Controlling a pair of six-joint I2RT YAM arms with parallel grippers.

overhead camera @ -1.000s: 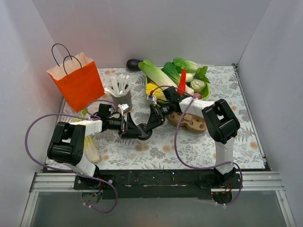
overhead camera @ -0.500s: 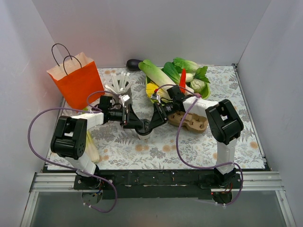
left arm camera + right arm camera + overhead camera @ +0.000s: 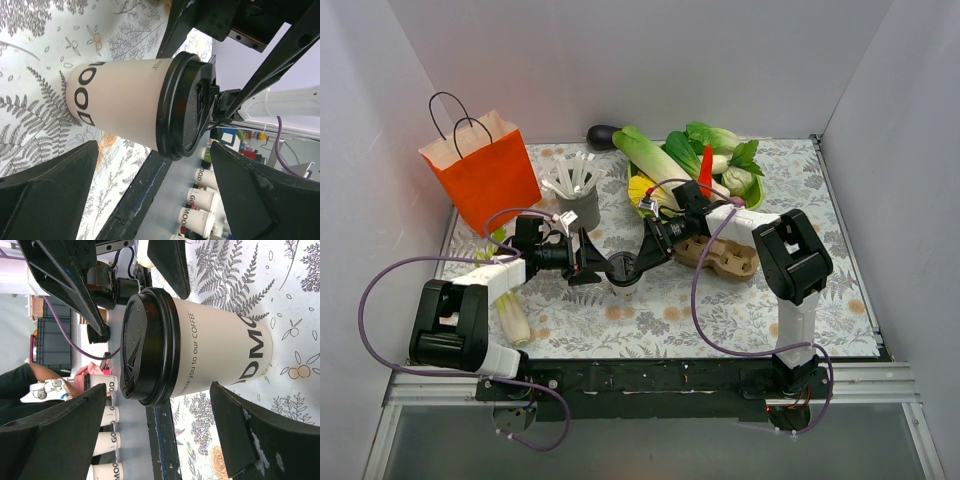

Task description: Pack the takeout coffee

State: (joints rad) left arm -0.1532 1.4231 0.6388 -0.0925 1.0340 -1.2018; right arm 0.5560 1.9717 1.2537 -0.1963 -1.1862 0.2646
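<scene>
The takeout coffee (image 3: 625, 268), a cream-white cup with a black lid, stands upright on the floral cloth at mid-table. It also shows in the left wrist view (image 3: 125, 105) and in the right wrist view (image 3: 210, 350). My left gripper (image 3: 594, 266) is open just left of the cup, its jaws spread wide and clear of it (image 3: 154, 150). My right gripper (image 3: 643, 262) is open just right of the cup, jaws also spread and not touching it (image 3: 157, 390). The brown pulp tray (image 3: 725, 258) lies to the right, under the right arm.
An orange paper bag (image 3: 485, 175) stands at the back left. A grey cup of white sticks (image 3: 575, 200) stands behind the left gripper. Leafy vegetables and a red pepper (image 3: 705, 178) fill the back middle, with an eggplant (image 3: 603, 135). A pale vegetable (image 3: 510, 315) lies by the left arm.
The left gripper has barely moved and is still open beside the cup. The cup has shifted slightly away from the near edge. The right gripper stays beside it.
</scene>
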